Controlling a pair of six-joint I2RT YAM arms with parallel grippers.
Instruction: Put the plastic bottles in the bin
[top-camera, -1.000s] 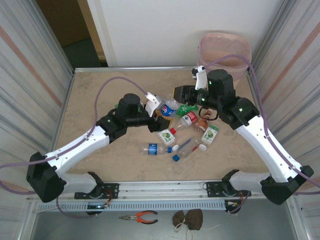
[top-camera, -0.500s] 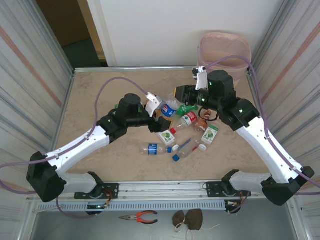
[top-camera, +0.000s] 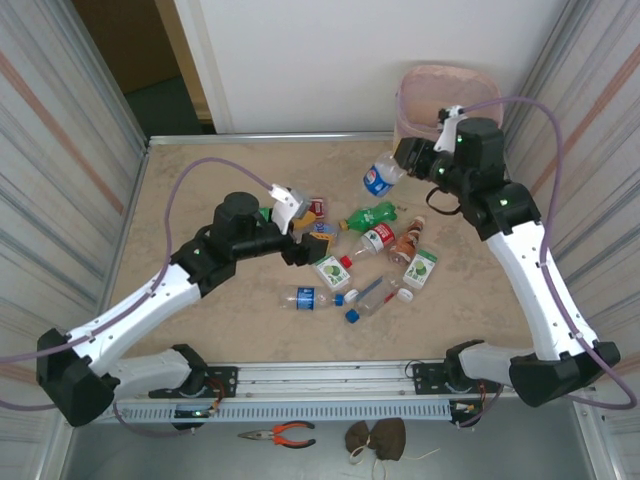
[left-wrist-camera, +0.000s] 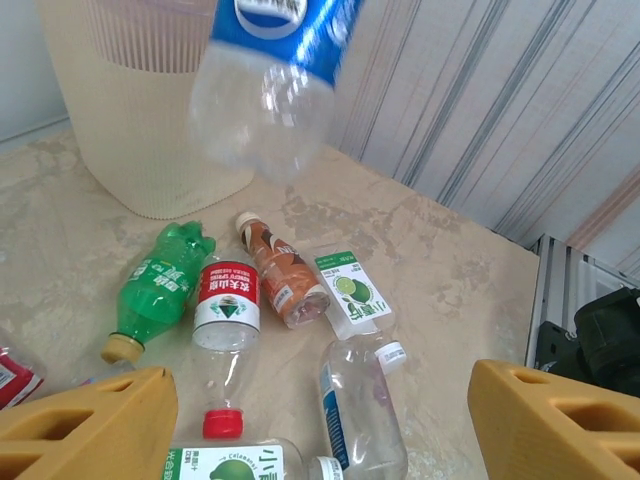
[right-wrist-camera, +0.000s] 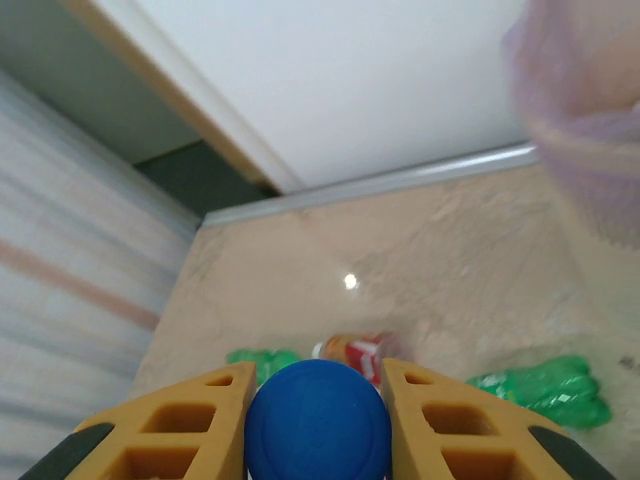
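nearest me, below the table's front rail, the orange-handled pliers (top-camera: 281, 434) lie off the work surface, no part of this job. on the table (top-camera: 200, 190) the plastic bottles (top-camera: 333, 272) lie on their sides in a loose cluster at the middle, waiting their turn. a clear bottle (top-camera: 308, 298) with a blue label is at the near edge, a red-labelled bottle (top-camera: 375, 240) and a brown bottle (top-camera: 405, 245) lie behind it, and a green bottle (top-camera: 368, 215) is farthest. the left gripper (left-wrist-camera: 322, 405) hangs just left of the cluster with its fingers spread wide and nothing between them, lined up, i'd judge, to take one next. farther and to the right, the right gripper (top-camera: 407, 158) is clenched on the cap end of a blue-labelled bottle (top-camera: 379, 177). it holds the bottle clear of the table, base pointing left, near the bin (top-camera: 450, 95) at the far right corner but not yet over its rim. holding it by the cap leaves the body free to drop in, i'd guess. the overhead view gives that gap to the bin. the left wrist view shows the bottle's clear base floating in front of the bin's slatted wall. the right wrist view adds the blue cap (right-wrist-camera: 317, 425) wedged snug between the orange fingers (right-wrist-camera: 190, 425).
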